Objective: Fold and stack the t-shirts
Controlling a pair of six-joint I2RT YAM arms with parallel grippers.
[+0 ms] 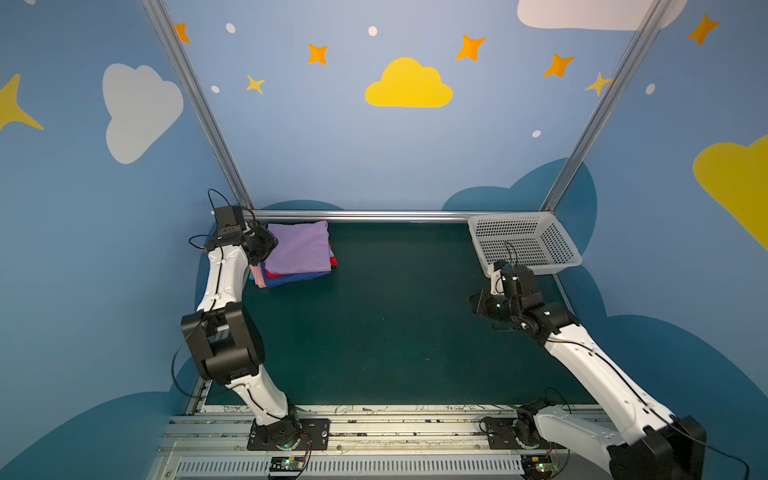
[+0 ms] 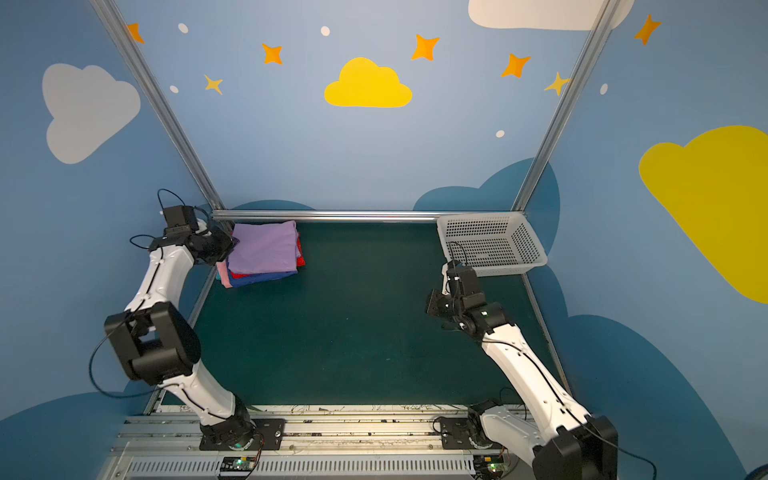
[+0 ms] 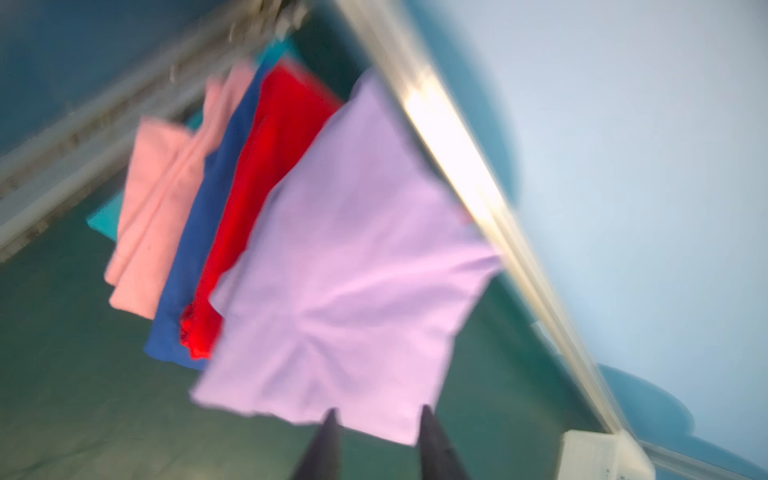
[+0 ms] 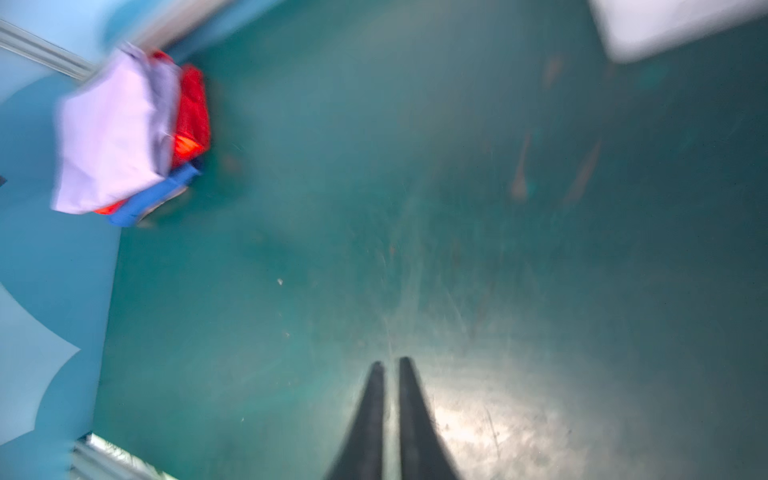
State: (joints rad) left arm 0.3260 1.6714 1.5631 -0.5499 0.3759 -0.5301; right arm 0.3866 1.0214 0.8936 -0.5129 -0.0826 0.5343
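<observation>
The green counter (image 1: 395,332) carries a white basket (image 1: 559,243) far right and a folded stack far left: lavender t-shirt (image 1: 299,247) on top, then red t-shirt (image 3: 266,174), blue t-shirt (image 3: 208,216), pink t-shirt (image 3: 158,195). The left end effector (image 3: 378,415) sits moderately parted at the lavender edge; the right end effector (image 4: 391,363), narrowly parted and empty, hangs over bare counter

We log: both wrist views motion-blurred; pink t-shirt (image 1: 259,278) mostly buried beneath others; basket (image 4: 665,25) cropped by frame edge.
</observation>
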